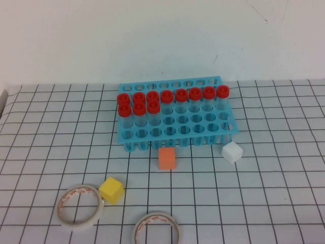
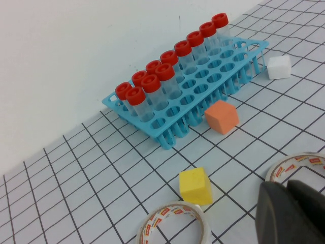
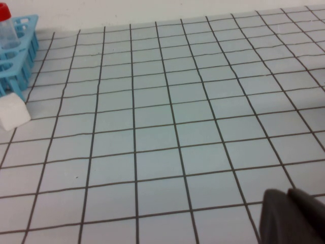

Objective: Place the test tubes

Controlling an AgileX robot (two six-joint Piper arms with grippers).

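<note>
Looks like the placing step is finished or paused: the test tubes (image 1: 167,101) all stand in the rack's (image 1: 177,133) back rows, none loose nearby. Left gripper (image 2: 289,203) hangs well back from the rack and right gripper (image 3: 290,208) well off its right end, both closed and empty. Next move would need a fresh tube.

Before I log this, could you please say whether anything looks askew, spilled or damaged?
Nothing stands out: the red-capped clear test tubes stand upright in the blue plastic rack. Both shut, the left gripper and right gripper hang above the gridded table.
</note>
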